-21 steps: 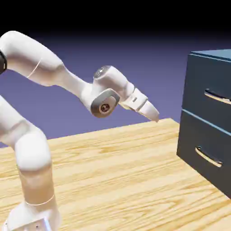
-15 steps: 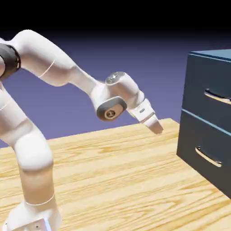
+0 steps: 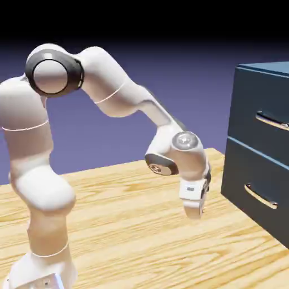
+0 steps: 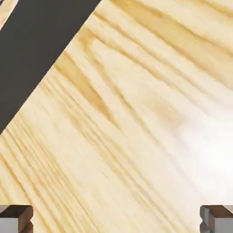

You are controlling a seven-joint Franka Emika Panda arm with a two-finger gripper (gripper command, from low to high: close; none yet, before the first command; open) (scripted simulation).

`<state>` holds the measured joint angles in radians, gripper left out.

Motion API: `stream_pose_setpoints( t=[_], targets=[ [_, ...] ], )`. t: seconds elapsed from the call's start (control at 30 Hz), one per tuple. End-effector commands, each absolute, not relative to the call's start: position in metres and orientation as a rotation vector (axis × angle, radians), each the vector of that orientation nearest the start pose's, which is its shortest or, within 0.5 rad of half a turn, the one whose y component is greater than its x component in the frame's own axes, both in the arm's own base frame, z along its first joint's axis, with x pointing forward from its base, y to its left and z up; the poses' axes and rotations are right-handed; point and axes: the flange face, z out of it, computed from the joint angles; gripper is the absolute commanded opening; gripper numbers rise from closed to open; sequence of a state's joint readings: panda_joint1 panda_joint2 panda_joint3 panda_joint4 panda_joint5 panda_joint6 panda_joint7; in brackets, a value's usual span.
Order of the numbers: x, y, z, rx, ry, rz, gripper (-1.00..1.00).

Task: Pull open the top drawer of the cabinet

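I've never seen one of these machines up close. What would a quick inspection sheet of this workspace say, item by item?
Surface: wooden table, light grain, bare where visible.
Job's things: dark navy cabinet at the right; top drawer looks shut, its handle untouched; lower drawer also looks shut.
Clutter: nothing seen.
Grippers: gripper open, empty, pointing down at the table, apart from the cabinet; the hand view shows fingertips spread over wood.
Cables: nothing seen.
Surroundings: plain blue-violet backdrop.

Your side camera faces the cabinet (image 3: 262, 147) at three o'clock; your hand camera looks down close onto the shared table (image 3: 130, 226).
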<state>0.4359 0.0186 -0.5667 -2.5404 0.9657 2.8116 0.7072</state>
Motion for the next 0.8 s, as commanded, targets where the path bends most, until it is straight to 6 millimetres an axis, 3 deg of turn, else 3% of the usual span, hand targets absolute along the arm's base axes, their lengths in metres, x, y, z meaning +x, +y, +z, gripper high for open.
stream_pose_setpoints(
  t=[0.0, 0.2, 0.4, 0.6, 0.77],
  targets=[
    [0.455, -0.104, 0.274, -1.708, 2.071, -0.130, 1.00],
    [0.459, -0.127, 0.243, -1.449, 2.255, -0.087, 1.00],
    [0.467, -0.149, 0.228, -1.193, 2.360, -0.134, 1.00],
    [0.483, -0.166, 0.234, -0.964, 2.368, -0.248, 1.00],
    [0.504, -0.172, 0.254, -0.812, 2.294, -0.367, 1.00]
  ],
)
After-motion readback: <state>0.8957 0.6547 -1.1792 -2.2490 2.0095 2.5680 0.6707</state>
